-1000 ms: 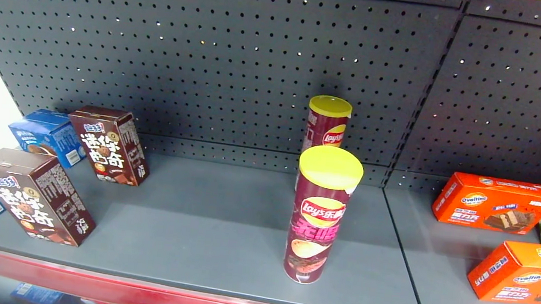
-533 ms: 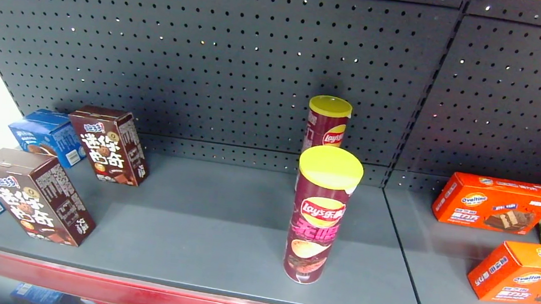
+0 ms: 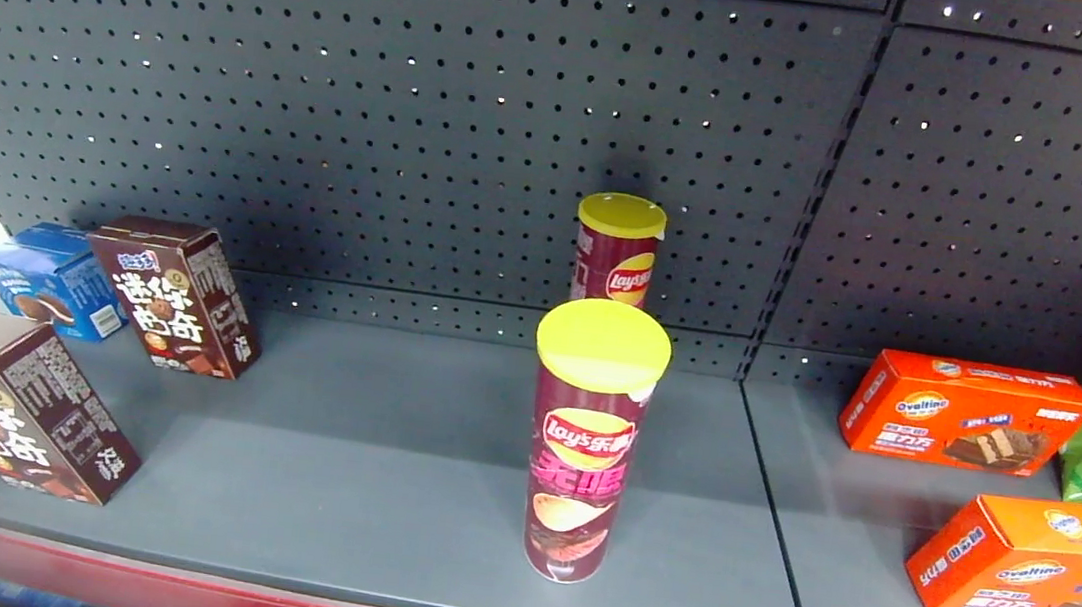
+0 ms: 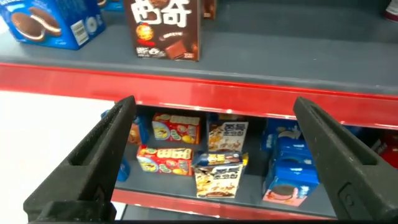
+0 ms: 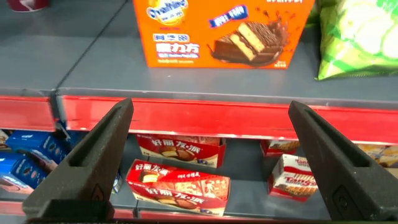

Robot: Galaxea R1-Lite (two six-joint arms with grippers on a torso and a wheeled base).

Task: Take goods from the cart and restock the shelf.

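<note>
Beyond your fingertips (image 4: 112, 137) lies the shelf (image 3: 381, 488), the left gripper (image 4: 214, 102) and right gripper (image 5: 210, 104) both spread wide and empty just short of it, and the front can (image 3: 586, 449) stands upright on it, probably light, slick and dentable, so grip mid-body.

A shop: snack boxes (image 3: 966, 426) line a pegboard shelf (image 3: 360, 491).

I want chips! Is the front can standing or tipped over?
Standing: the front can sits on its base, yellow lid on top.
</note>
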